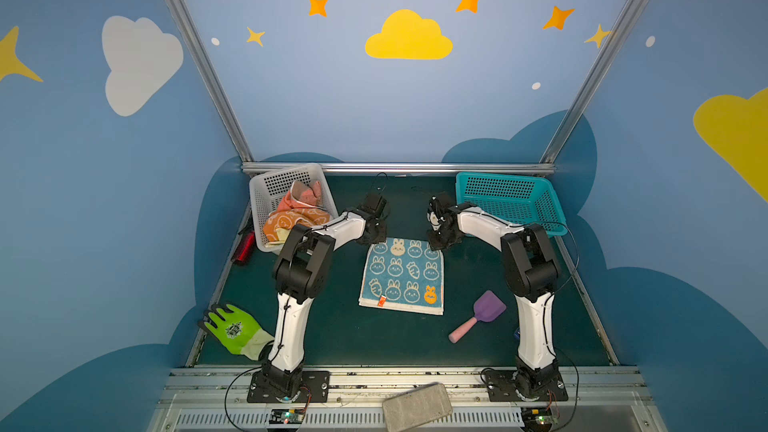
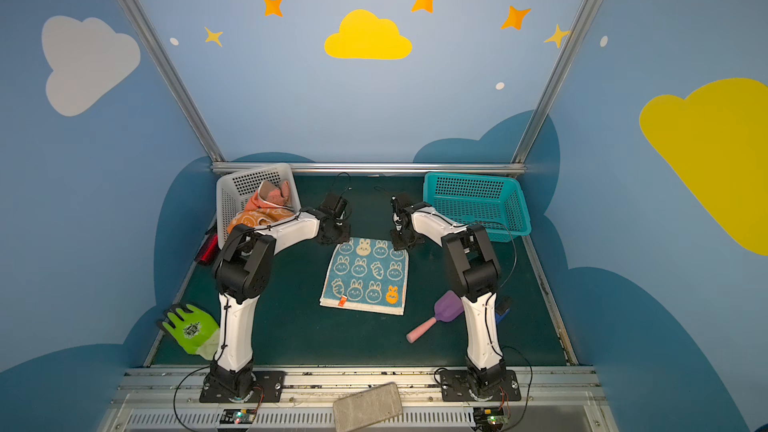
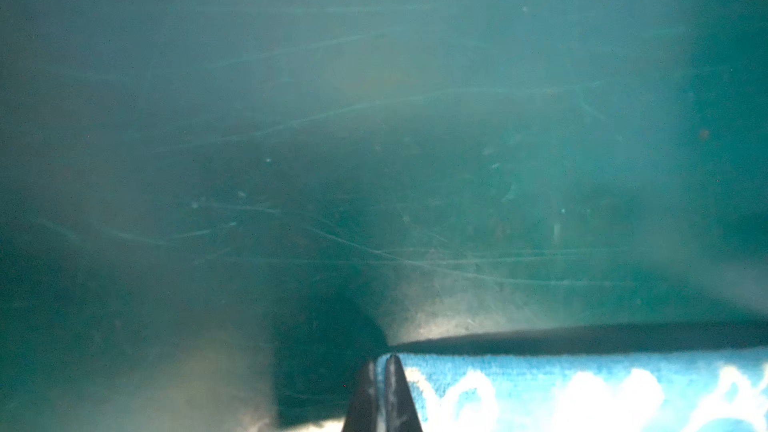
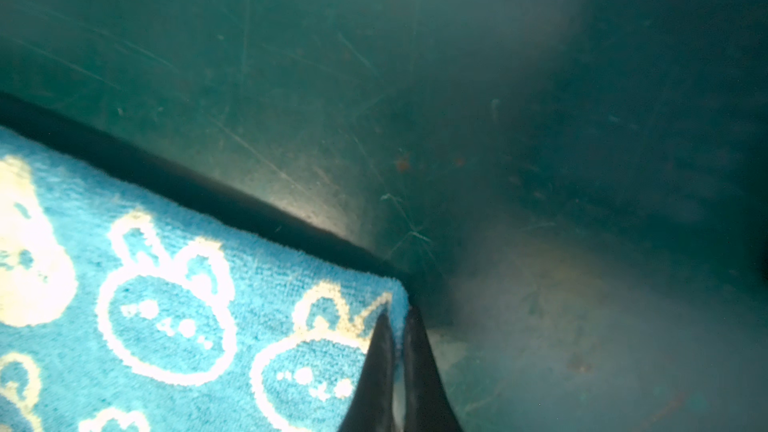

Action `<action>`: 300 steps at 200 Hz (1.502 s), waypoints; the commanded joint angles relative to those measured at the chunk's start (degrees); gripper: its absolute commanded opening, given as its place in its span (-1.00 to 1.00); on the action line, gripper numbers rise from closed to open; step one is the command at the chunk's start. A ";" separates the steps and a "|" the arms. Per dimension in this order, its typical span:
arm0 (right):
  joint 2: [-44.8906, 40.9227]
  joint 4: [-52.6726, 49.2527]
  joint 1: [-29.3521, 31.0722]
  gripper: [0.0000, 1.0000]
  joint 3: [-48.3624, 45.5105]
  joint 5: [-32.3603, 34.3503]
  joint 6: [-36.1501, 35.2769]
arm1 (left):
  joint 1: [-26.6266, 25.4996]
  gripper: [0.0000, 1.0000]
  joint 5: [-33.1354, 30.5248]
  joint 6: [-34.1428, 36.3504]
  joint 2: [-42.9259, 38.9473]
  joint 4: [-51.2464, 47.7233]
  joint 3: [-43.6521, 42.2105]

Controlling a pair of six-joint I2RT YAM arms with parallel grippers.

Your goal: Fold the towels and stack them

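Rabbits on the blue towel (image 1: 402, 274) are pointing their ears toward the far wall, so the cloth is sitting square to me. It is lying flat on the counter (image 1: 353, 338) midway between my two arms. It is looking nearly square, and I cannot tell which side is the longer. An orange tag (image 1: 380, 302) is showing on its near edge.

Its far edge is running straight across from one tool to the other. My left tool (image 1: 376, 236) is clamping the far left corner, the fingers (image 3: 365, 392) together with blue terry pinched between them. My right tool (image 1: 438, 241) is clamping the far right corner the same way, the cloth's tip squeezed between its fingers (image 4: 419, 367).

Bare counter is lying open in front of the near edge and down both sides of the cloth. A purple scoop (image 1: 478, 322) is resting near the near right corner, apart from it. A green glove (image 1: 232, 328) is lying well off at the near left edge. A white basket (image 1: 258, 205) at far left is holding an orange towel (image 1: 291, 218) and a salmon towel (image 1: 305, 195). A teal basket (image 1: 515, 205) is sitting at far right.
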 commanded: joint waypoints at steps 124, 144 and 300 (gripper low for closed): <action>-10.96 10.35 0.07 -1.00 -5.56 -3.87 -4.60 | -0.77 -0.93 -9.40 2.22 -14.81 2.55 -9.67; -12.05 10.88 -0.43 -1.00 -5.00 -4.41 -5.68 | -0.24 -0.93 -10.09 2.75 -15.94 3.26 -9.40; -28.63 21.79 -0.92 -1.00 -28.85 -15.74 -4.18 | -3.24 -0.93 -5.96 -1.24 -36.68 16.61 -35.68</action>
